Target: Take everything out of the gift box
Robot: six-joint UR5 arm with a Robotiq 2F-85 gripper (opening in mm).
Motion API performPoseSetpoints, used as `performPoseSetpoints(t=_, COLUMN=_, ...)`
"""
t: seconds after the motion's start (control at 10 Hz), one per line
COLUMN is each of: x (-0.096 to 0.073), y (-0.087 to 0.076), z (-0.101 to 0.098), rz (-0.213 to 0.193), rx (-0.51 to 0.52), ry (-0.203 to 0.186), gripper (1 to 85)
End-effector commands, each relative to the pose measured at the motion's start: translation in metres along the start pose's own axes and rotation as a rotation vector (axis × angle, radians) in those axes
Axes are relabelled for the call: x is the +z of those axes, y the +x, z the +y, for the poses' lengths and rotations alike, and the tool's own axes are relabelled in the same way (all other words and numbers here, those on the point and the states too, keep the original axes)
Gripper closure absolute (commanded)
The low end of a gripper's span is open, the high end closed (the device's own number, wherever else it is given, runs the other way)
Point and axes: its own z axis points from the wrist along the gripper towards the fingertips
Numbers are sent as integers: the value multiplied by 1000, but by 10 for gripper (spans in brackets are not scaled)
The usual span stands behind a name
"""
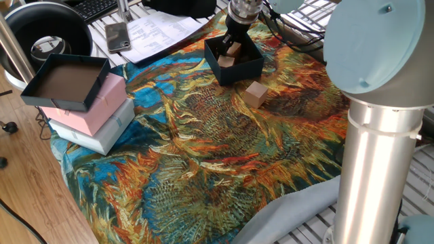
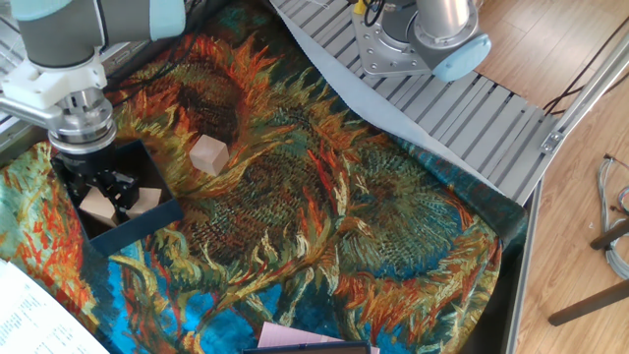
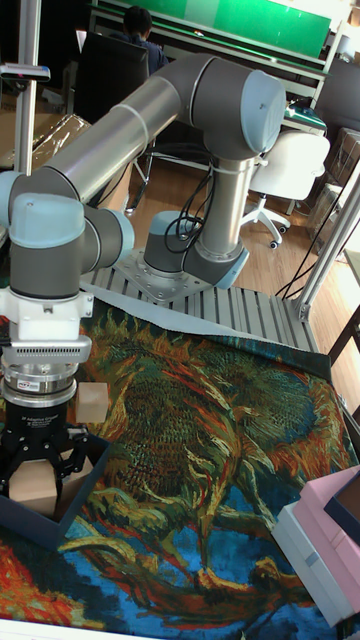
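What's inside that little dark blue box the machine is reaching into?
Two small wooden cubes sit in the gift box. The end effector reaches down between them and covers part of the floor. A third cube lies outside on the cloth.

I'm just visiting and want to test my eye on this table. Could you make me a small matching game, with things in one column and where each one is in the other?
Things:
1. gripper
2. wooden cube
3. navy tray
4. phone

Places:
A. on top of the pink box
B. on the sunflower cloth, just outside the gift box
C. reaching down into the gift box
D. on the papers beyond the cloth

Pairs: 1-C, 2-B, 3-A, 4-D
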Motion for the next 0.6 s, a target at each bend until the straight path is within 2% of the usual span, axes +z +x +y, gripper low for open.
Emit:
performPoseSetpoints(t=0.0, x=-28, y=3, z=2, rz=26, rx=13, ry=-29, gripper=313)
performPoseSetpoints(t=0.3, x=-65, y=-13, z=26, rz=68, rx=63, ry=-32, gripper=323)
performPoseSetpoints(t=0.4, x=-71, y=-19, z=35, rz=69, rx=80, ry=-33, gripper=340)
performPoseSetpoints(t=0.5, x=-75, y=-28, z=52, rz=45, rx=104, ry=-69, gripper=347)
